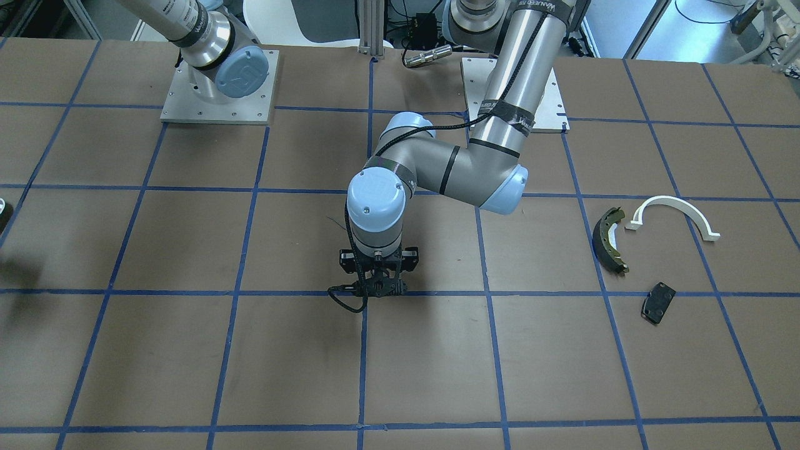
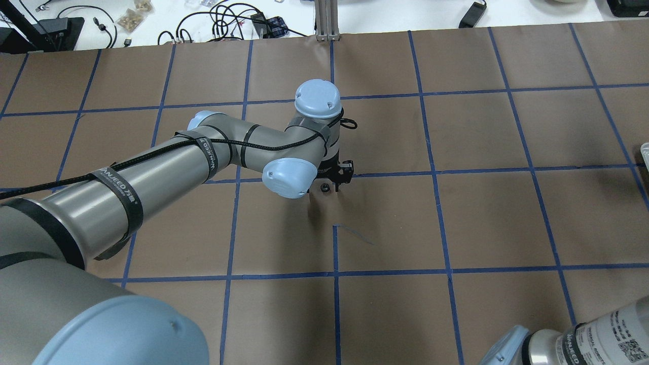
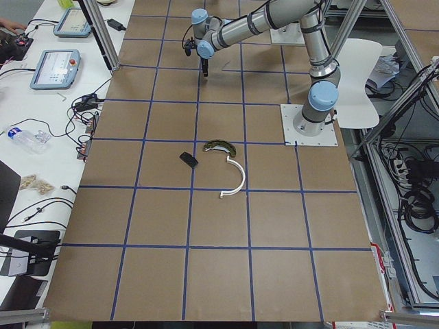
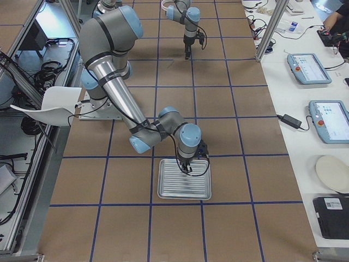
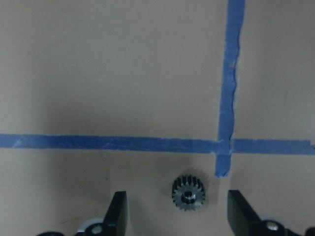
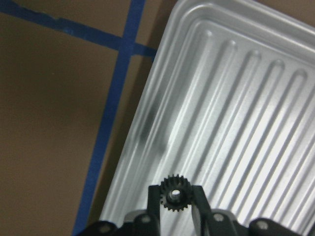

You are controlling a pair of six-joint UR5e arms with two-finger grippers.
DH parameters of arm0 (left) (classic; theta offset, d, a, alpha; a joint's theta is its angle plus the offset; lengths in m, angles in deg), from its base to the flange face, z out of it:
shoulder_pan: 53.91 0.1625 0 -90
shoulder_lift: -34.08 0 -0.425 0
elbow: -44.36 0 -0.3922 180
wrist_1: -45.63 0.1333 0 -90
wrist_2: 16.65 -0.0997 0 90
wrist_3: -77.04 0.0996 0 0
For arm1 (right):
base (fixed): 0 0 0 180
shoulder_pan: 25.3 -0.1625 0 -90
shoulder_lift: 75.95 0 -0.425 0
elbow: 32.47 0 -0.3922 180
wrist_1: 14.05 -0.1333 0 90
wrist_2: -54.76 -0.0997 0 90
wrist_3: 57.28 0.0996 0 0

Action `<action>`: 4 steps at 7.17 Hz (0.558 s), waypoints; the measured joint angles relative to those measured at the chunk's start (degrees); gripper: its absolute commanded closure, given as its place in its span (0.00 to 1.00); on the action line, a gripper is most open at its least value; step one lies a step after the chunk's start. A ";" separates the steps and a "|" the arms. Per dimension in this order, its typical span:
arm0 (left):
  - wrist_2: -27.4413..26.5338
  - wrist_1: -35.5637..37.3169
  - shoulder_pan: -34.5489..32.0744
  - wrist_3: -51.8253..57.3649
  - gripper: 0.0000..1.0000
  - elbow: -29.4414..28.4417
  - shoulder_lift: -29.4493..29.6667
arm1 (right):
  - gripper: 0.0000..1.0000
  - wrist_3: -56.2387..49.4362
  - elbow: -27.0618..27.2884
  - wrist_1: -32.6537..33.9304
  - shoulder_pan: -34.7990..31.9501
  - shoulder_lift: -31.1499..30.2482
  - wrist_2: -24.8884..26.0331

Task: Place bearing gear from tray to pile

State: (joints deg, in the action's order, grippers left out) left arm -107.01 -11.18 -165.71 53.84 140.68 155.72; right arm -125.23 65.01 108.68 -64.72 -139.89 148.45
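My right gripper (image 6: 174, 199) is shut on a small black bearing gear (image 6: 173, 192) and holds it just above the ribbed silver tray (image 6: 246, 123), near the tray's edge; the exterior right view shows the gripper (image 4: 187, 168) over the tray (image 4: 184, 191). My left gripper (image 5: 177, 204) is open at the table's middle, low over a second small black gear (image 5: 189, 192) that lies on the table between its fingers, beside a tape crossing (image 2: 325, 188). The pile lies far from both: olive brake shoe (image 1: 611, 240), white arc (image 1: 675, 215), black plate (image 1: 658, 302).
The brown table carries a grid of blue tape (image 1: 362, 350). The left arm's forearm and wrist stretch over the table's middle. The two arm base plates (image 1: 219, 94) sit at the robot's edge. Operator pendants and cables (image 4: 308, 68) lie on the side bench.
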 measured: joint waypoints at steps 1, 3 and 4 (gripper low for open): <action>0.19 0.26 0.19 0.44 0.87 0.07 -0.02 | 1.00 6.20 0.73 -4.97 -3.81 -2.80 0.02; 1.29 1.42 0.46 0.82 0.99 0.15 0.05 | 1.00 23.43 4.88 -9.79 -14.17 -7.76 -0.43; 1.69 1.85 0.71 1.05 0.99 0.13 -0.17 | 1.00 32.37 7.96 -10.30 -19.07 -9.99 -1.90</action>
State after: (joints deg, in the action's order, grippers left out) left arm -105.32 -9.33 -165.00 54.90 140.81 155.55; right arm -92.86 72.97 98.38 -83.79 -149.88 146.56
